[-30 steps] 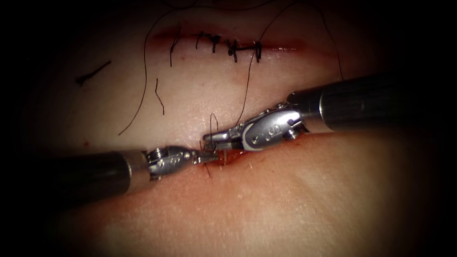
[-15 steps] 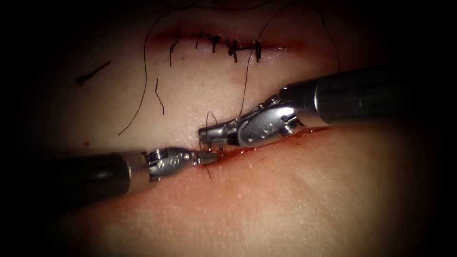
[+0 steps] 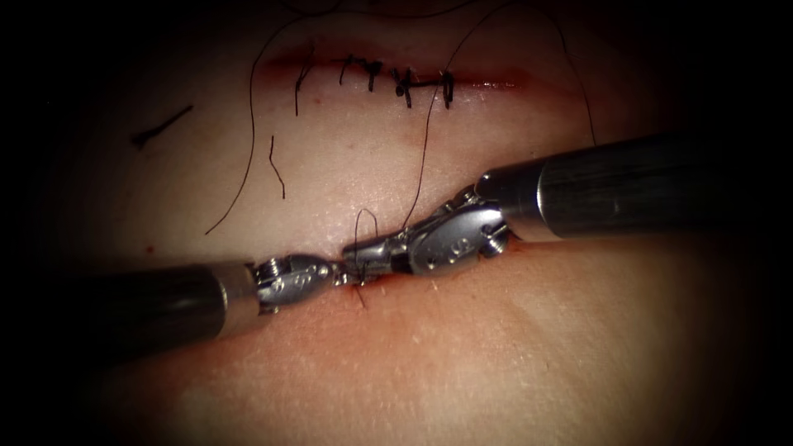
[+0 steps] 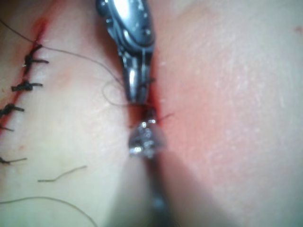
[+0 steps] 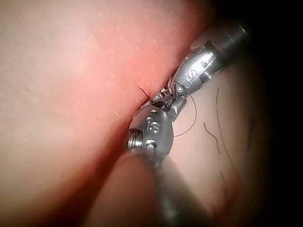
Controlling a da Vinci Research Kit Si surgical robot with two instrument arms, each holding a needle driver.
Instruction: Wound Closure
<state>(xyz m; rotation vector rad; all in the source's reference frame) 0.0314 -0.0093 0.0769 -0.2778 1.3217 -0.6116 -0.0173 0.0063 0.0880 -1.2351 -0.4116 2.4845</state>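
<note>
The left tool reaches in from the left to the red open cut in the tissue. Its jaws are shut on thread right at the cut's edge. The right tool comes in from the right, its tip touching the left tool's tip. A small loop of thread arches over the right tool's tip. From there the thread runs up to the stitched cut. The tips also meet in the left wrist view and the right wrist view. Where the needle lies I cannot tell.
Several dark stitches close the far cut. Loose thread curves down its left side, and cut ends of thread lie on the tissue at the left. A short dark stub sticks out just below the tool tips.
The right tool has slid left along the cut and dipped down until its tip meets the left tool's tip. The thread loop moved with it. The left tool has held still.
</note>
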